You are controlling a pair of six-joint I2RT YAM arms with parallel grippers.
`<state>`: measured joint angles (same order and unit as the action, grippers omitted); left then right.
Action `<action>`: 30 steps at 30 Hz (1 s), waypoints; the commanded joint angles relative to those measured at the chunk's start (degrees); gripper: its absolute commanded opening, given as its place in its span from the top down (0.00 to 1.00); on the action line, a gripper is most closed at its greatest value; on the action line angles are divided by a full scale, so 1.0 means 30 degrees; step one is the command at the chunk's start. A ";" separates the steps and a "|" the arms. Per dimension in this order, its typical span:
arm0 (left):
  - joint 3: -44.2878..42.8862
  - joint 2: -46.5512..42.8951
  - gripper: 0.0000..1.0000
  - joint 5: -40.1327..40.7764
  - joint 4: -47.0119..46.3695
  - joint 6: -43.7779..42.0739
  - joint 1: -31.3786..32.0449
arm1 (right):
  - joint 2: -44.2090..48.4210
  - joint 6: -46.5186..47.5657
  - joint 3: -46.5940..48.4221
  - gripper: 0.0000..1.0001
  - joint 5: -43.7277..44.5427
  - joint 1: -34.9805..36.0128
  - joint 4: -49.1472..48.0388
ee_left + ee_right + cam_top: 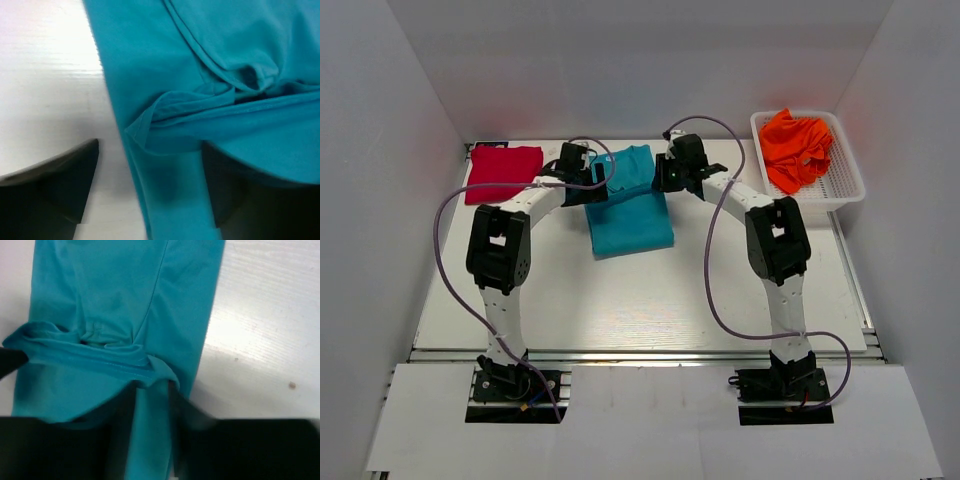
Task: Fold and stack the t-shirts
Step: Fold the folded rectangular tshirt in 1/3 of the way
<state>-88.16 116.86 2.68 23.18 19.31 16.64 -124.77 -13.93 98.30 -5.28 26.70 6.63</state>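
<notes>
The teal t-shirt (632,225) lies at the middle of the white tabletop (640,300), its near part folded flat and its far part bunched up between the two arms. The left pincer (150,147) stands wide. Its outer finger (60,180) rests over bare tabletop just beside the shirt's edge, and its other finger (235,200) is over the teal cloth. A strip of the shirt and a rumpled hem corner lie in the gap between them, and neither finger presses on the cloth there. The right pincer (152,405) is far narrower. In the right wrist view, two dark, blurred fingers show at the bottom with a thin band of teal running between them, and a gathered hem sits just above their tips. The fingers are opening and do not clamp that band. A red t-shirt (503,172) lies folded at the far left of the tabletop, apart from the teal one. An orange t-shirt (798,148) lies crumpled in a white basket (850,185) at the far right.
</notes>
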 commanded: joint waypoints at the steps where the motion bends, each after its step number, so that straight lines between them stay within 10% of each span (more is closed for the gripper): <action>1: -0.1287 -0.0369 0.00 -0.0424 0.0447 -0.0253 -0.0538 | -0.0859 -0.0189 0.2240 0.57 -0.0347 -0.0373 0.0861; 2: -0.1490 -0.0369 0.00 -0.0685 0.0447 -0.0255 -0.0741 | -0.0803 -0.0131 0.2649 0.45 -0.0437 -0.0316 0.0981; 3: -0.1492 -0.0543 0.00 -0.0687 0.0447 -0.0255 -0.0743 | -0.0860 -0.0044 0.2769 0.11 -0.0554 -0.0315 0.1069; 4: -0.1202 -0.1038 0.00 -0.0948 0.0447 -0.0255 -0.0743 | -0.0513 0.0044 0.2828 0.10 -0.0700 -0.0344 0.1099; 19: 0.6938 -0.6339 0.00 -0.6516 -0.2153 0.0592 -0.0157 | 0.7511 -0.1624 -0.8822 0.10 -0.3222 -0.0373 -0.2005; 30: 1.0663 -0.6814 0.09 -0.6049 -0.2658 0.1034 0.0223 | 0.7346 -0.2268 -1.1791 0.10 -0.2928 -0.0403 -0.1918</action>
<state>-57.47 98.70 -14.46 17.39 22.13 16.93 -101.93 -19.42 62.33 -13.52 25.85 3.25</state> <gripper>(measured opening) 0.938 0.901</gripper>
